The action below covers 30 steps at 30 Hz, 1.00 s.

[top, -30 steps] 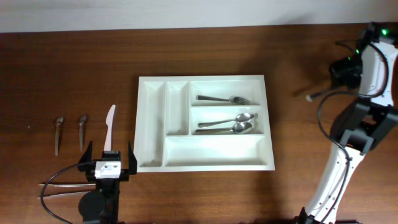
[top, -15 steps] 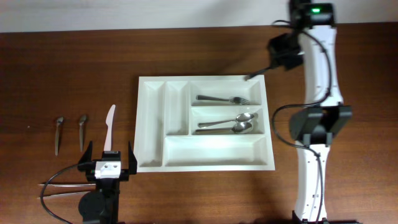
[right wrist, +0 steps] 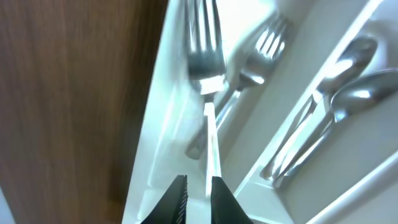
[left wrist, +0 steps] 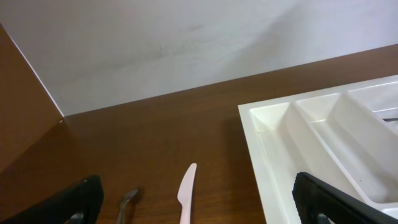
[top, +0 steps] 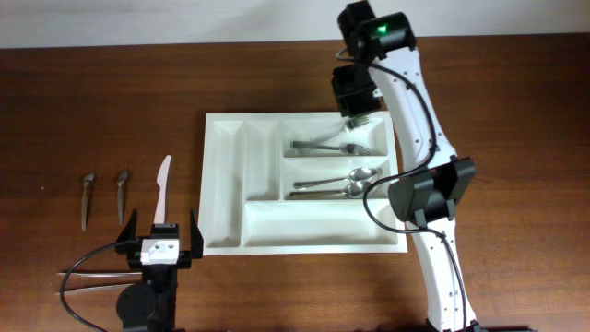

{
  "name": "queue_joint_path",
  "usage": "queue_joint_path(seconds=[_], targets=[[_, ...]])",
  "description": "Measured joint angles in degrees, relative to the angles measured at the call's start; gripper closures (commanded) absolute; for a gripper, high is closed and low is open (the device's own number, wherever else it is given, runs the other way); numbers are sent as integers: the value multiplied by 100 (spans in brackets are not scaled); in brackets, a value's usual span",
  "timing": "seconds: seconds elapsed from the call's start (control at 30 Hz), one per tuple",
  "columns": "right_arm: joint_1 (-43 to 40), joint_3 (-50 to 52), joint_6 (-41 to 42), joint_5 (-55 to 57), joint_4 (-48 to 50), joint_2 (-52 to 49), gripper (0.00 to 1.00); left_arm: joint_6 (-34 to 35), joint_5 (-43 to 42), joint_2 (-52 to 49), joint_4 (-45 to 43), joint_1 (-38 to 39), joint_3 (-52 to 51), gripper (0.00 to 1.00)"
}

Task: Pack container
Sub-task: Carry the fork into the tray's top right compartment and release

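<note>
The white container (top: 313, 228) lies mid-table; it also shows in the left wrist view (left wrist: 280, 143) and the right wrist view (right wrist: 158, 130). My right gripper (top: 357, 112) hangs over its upper right compartment, opening to release a metal fork (right wrist: 205, 56) whose tines point away, low over the compartment. Another fork (top: 332, 147) lies in that compartment, and two spoons (top: 339, 184) lie in the one below. My left gripper (top: 160, 242) rests open and empty near the front edge, left of the container. A white plastic knife (top: 163, 187) lies just ahead of it (left wrist: 186, 194).
Two small metal spoons (top: 87, 197) (top: 122, 192) lie left of the knife; one shows in the left wrist view (left wrist: 127, 200). Thin rods (top: 92, 275) lie by the left arm's base. A pale wall runs behind the table.
My right arm has swung from the far right edge of the table leftward to above the container's upper right compartment, carrying the fork. The left arm has not moved.
</note>
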<state>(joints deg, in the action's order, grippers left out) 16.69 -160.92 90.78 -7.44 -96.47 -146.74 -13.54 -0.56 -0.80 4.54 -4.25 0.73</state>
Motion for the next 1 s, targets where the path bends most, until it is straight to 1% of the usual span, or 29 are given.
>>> queue_joint_path(seconds=[0.1, 0.17, 0.3, 0.33, 0.4, 0.47, 0.5, 0.57, 0.63, 0.67, 0.73, 0.83, 0.9, 1.0], targets=[[35, 50, 240, 7, 0, 0, 85, 0, 0, 0, 0, 0, 0, 1], [24, 111, 334, 33, 7, 0, 79, 0, 0, 0, 0, 0, 0, 1], [-28, 162, 442, 195, 7, 0, 59, 0, 0, 0, 0, 0, 0, 1], [-48, 162, 413, 232, 7, 0, 52, 0, 0, 0, 0, 0, 0, 1], [-144, 162, 326, 323, 9, 0, 42, 0, 0, 0, 0, 0, 0, 1], [-319, 162, 149, 367, 17, 0, 33, 0, 0, 2, 0, 0, 0, 1], [-437, 162, 50, 391, 24, 0, 25, 0, 0, 0, 0, 0, 0, 1], [-732, 162, -227, 424, 35, 0, 14, 0, 0, 0, 0, 0, 0, 1], [-1139, 162, -592, 459, 116, 0, 3, 0, 0, 0, 0, 0, 0, 1], [-1388, 160, -872, 466, 184, 0, 1, 0, 0, 0, 0, 0, 0, 1], [-1829, 160, -1482, 474, 334, 0, 1, 0, 0, 0, 0, 0, 0, 1], [-2559, 160, -2736, 457, 481, 0, 1, 0, 0, 0, 0, 0, 0, 1], [-3056, 155, -3674, 439, 398, 0, 1, 0, 0, 0, 0, 0, 0, 1], [-3650, 155, -4793, 433, -11, 0, 1, 0, 0, 0, 0, 0, 0, 1]])
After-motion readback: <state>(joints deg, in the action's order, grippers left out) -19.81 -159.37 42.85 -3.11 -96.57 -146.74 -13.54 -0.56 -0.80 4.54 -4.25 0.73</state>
